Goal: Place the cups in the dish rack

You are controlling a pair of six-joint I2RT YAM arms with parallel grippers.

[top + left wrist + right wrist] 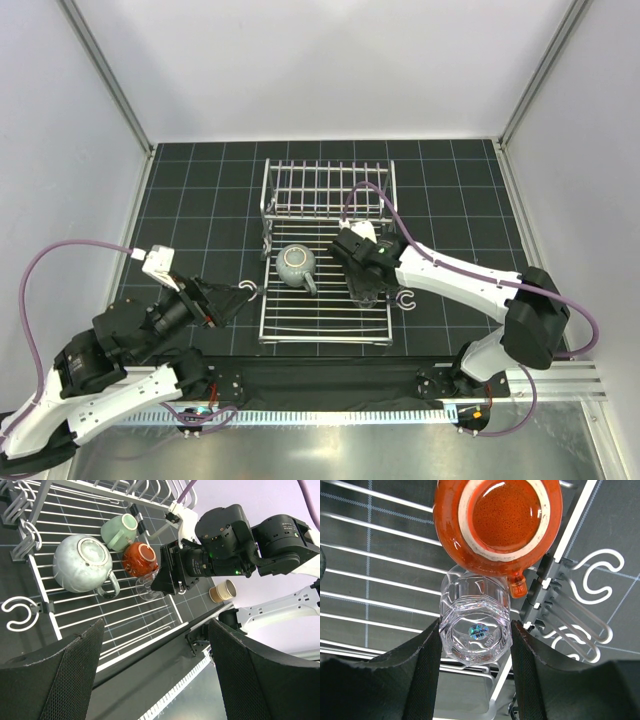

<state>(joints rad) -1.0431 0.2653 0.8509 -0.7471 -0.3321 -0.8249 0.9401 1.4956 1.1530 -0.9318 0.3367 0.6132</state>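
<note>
Item: glass (475, 605), clear and faceted, with a sticker at one end.
Location: it is sitting over the base rods of the rack (320, 318), toward the right side, just beside the orange mug (505, 515).
Right end effector (476, 640): it is pinching the glass, one finger against each side wall.
Left end effector (157, 630): it is hanging spread and empty off the rack's left edge.
Axis: the glass's long axis is running roughly along the right wrist's line of sight, so it is close to upright.
Facing: the sticker end is showing to the wrist camera. Whether that is the base turned up or the base seen through the mouth cannot be told.
Contact: whether the glass is already resting on the rods cannot be told.
Step in hand (judged): the arm is setting the glass down beside the orange mug.
Handling advice: keep the axis upright while lowering until two rods are carrying the rim evenly. Stay off the mug's handle. Spread the fingers evenly so neither one is dragging the glass, then lift straight away.
Risk: the glass is light and smooth, so it may be tipping between rods.
Other stock in rack: mint mug (118, 532) and grey mug (296, 263), both mouth down.
Outstanding: tumbler (222, 591), standing on the desk (190, 200) beyond the rack's right side.
</note>
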